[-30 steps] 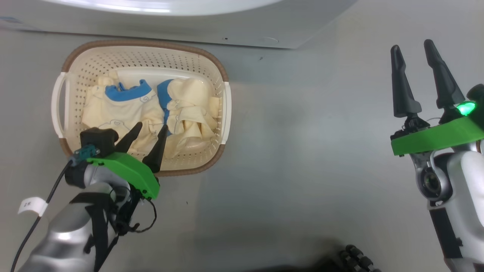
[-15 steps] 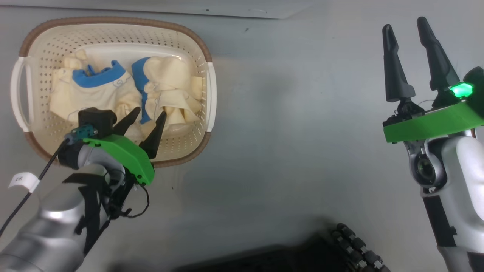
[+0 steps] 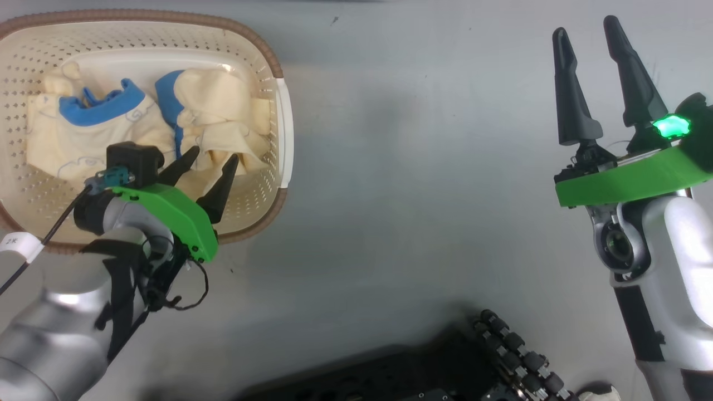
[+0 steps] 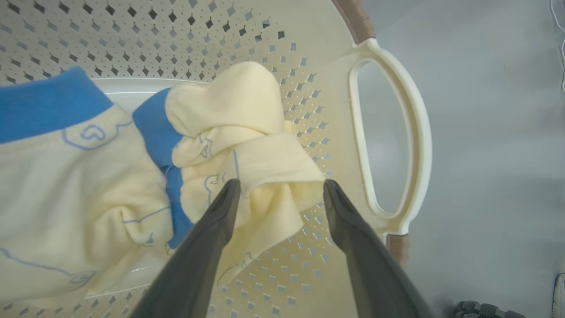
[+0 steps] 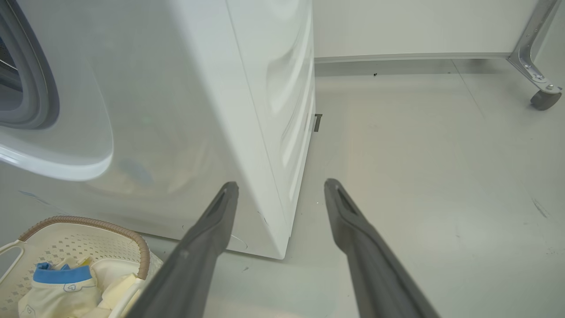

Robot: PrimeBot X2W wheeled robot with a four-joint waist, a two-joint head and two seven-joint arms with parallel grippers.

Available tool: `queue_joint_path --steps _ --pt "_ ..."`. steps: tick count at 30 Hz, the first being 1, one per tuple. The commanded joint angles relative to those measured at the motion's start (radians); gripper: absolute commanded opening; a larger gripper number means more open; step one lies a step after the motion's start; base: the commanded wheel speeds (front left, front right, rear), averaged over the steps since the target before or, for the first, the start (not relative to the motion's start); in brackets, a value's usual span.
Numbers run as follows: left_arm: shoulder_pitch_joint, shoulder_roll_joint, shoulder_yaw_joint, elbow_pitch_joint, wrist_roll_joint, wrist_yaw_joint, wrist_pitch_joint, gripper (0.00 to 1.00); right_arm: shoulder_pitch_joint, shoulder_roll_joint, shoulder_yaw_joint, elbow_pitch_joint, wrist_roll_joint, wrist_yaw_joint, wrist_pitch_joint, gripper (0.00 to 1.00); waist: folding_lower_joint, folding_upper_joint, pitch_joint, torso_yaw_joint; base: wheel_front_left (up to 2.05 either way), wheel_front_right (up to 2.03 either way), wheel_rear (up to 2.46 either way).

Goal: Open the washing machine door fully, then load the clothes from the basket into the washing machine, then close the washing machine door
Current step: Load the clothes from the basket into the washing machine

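White sheet metal fills the left of the right wrist view: the washing machine stands on the pale grey floor, its grey rubber gasket showing at the left edge around the open mouth. The basket sits on the floor just in front of the machine's base, cream and perforated with a brown rim, one white handle facing the open floor. The clothes lie inside it, two pale yellow garments side by side with blue collars turned up. The left gripper reaches down into the basket's right half; its fingers are spread wide on either side of a bunched fold of the right-hand garment, which lies between them unclamped. The right gripper hangs over bare floor well to the right of the basket, fingers equally wide apart and holding nothing, pointing toward the machine's front corner. A small castor stands near the far wall.
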Motion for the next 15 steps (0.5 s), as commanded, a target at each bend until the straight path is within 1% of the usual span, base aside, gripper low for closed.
queue_joint_path --steps 1,8,15 --pt "-0.002 0.032 0.009 -0.015 -0.011 0.0 -0.007 1.0 0.022 0.002 0.013 -0.031 -0.006 0.002 -0.009 1.0 -0.0001 0.0 0.005 -0.004 0.0 0.0 0.0" --pt "-0.037 0.044 -0.056 -0.012 -0.05 0.0 -0.007 1.0 0.024 0.016 0.027 -0.037 -0.009 0.002 -0.009 1.0 -0.0001 0.0 0.022 -0.023 0.0 0.0 0.0" --pt "-0.067 0.039 -0.103 0.023 -0.084 0.0 -0.007 1.0 0.029 0.02 0.041 -0.048 -0.01 0.002 -0.009 1.0 -0.0001 0.0 0.04 -0.04 0.0 0.0 0.0"
